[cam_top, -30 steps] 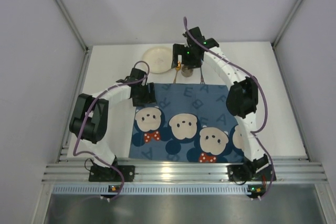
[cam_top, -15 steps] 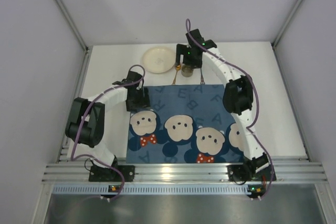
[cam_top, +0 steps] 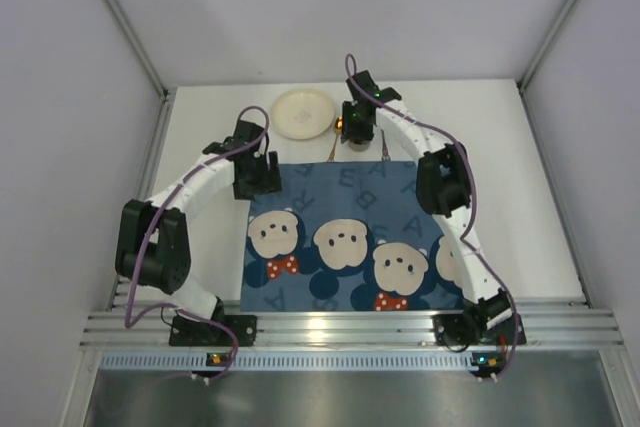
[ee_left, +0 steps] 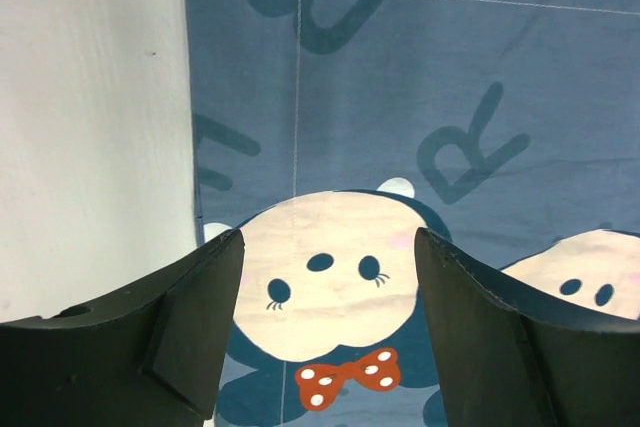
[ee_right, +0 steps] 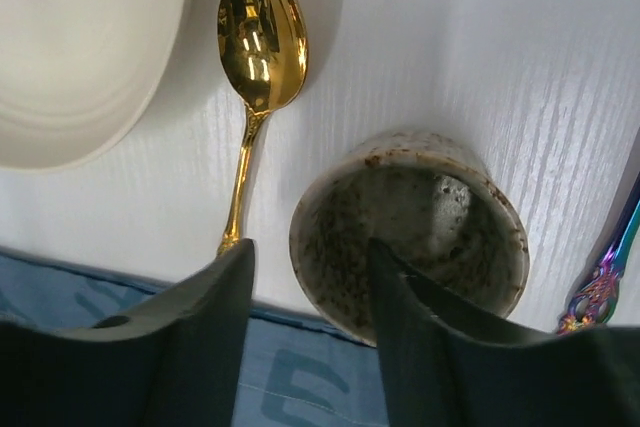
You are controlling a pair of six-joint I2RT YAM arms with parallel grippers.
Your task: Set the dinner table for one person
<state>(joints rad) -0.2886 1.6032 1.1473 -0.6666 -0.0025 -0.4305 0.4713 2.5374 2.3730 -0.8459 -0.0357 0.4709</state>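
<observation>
Right claw [ee_right: 310, 250], jaws parted, straddles the near rim of the speckled cup [ee_right: 430, 212], lower centre. Gold spoon [ee_right: 258, 42] and cream plate [ee_right: 70, 47] lie upper left. Left claw [ee_left: 328, 239] gapes wide over the mouse placemat [ee_left: 450, 97]. White dinner table [ee_left: 90, 97] lies beneath everything.

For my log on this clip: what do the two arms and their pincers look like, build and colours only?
Both the left arm and right arm have white links joined by bulky black joint housings, with a purple cable looping loosely along each. The left pincer and right pincer each carry two broad, matte black, wedge-shaped fingers. No sleeves or printed markings show.
</observation>
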